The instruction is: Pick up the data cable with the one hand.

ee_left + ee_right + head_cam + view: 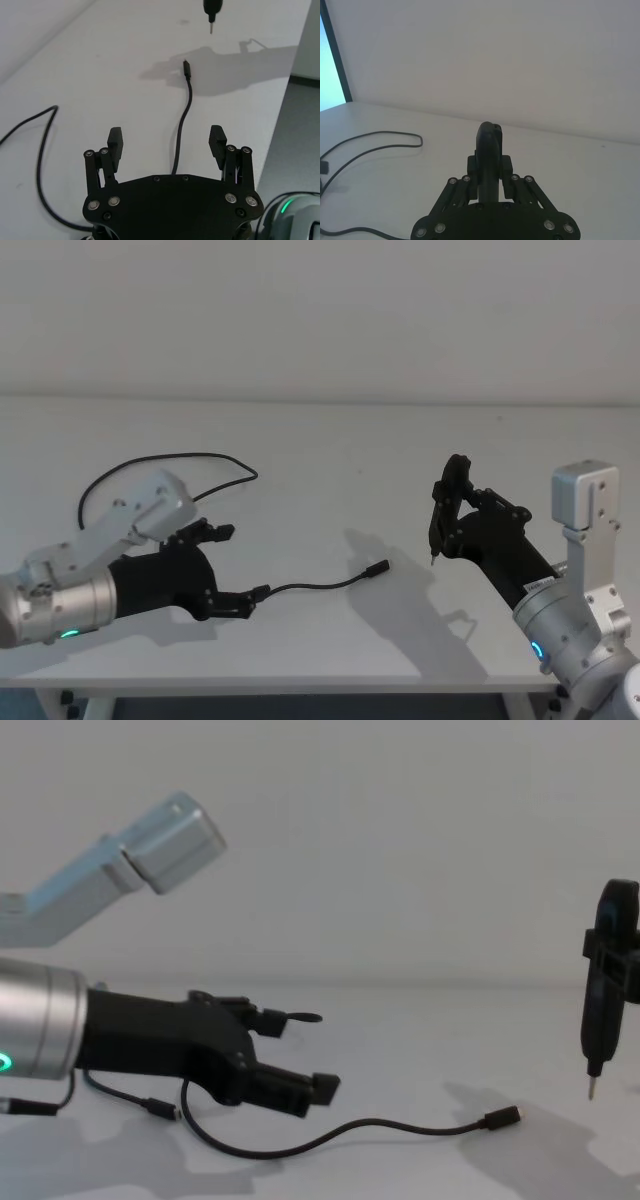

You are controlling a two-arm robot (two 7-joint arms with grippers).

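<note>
Closest to me is the left gripper (235,568), low over the near left part of the table (350,470). Its two fingers (115,142) are spread wide apart and hold nothing.

One stretch of the cable (315,587) lies flat on the table and runs out from under the gripper toward the right. It ends in a small plug (377,569) near the middle of the table. In the left wrist view this stretch passes between the two fingers. One finger is on the far side of it and one is on the near side. The rest of the cable loops away to the far left.

From the side, the fingers look a little above the cable, not touching it. I think the gripper has to go down first, then squeeze across the cable.

Over on the right, the right gripper (433,555) points down with its fingers closed around a screwdriver handle, well apart from the plug. So the left gripper is much nearer.
</note>
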